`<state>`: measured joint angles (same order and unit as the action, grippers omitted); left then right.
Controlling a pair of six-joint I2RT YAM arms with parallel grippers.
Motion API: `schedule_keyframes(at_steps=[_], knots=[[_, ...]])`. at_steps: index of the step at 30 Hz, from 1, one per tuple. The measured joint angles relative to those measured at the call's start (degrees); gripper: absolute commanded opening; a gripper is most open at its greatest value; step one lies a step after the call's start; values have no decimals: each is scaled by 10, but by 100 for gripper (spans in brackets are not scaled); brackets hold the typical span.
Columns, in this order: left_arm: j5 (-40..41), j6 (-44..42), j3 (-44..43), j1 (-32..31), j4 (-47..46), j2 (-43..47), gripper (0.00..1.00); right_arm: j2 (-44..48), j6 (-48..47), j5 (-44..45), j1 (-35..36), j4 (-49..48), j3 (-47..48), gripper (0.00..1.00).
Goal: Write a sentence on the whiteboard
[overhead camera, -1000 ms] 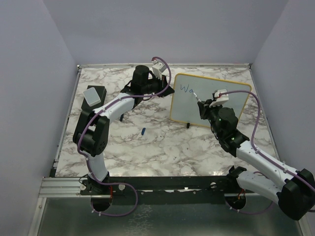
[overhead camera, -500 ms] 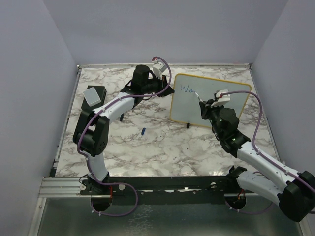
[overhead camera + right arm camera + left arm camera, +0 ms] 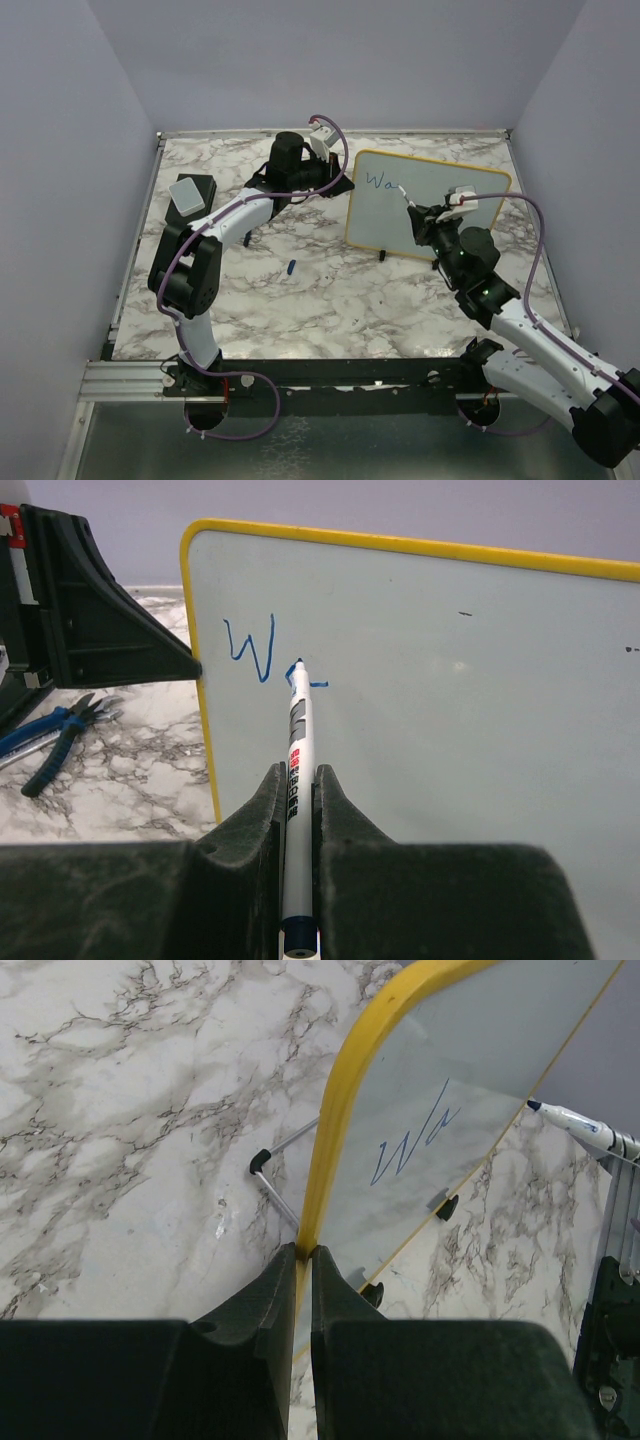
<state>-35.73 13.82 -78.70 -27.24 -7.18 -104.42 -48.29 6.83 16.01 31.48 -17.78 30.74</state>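
Whiteboard (image 3: 430,185), white rectangular with thin yellow frame, upper right of centre, left gripper (image 3: 306,1253) clamped on its left edge, right gripper (image 3: 298,780) pinching white blue-tipped marker (image 3: 297,730), tip at blue handwritten letters (image 3: 262,675) "Wa".

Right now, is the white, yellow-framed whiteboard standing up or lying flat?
Standing up: the white, yellow-framed whiteboard rests on its black feet, its edge pinched between the left fingers.

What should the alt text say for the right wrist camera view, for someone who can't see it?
The black right gripper clamps a white blue-tipped marker, its tip at the yellow-framed white whiteboard just after a blue handwritten "W". At left, the black left gripper pinches the board's edge, and blue-handled pliers lie on the marble table.
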Motion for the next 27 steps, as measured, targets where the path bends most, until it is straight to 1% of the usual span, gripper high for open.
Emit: schedule_keyframes(at_steps=[12, 27], knots=[[0, 0, 0, 0, 0, 0, 9, -28, 0, 3, 0, 1, 0, 1], [0, 0, 0, 0, 0, 0, 7, -59, -9, 7, 0, -42, 0, 1]])
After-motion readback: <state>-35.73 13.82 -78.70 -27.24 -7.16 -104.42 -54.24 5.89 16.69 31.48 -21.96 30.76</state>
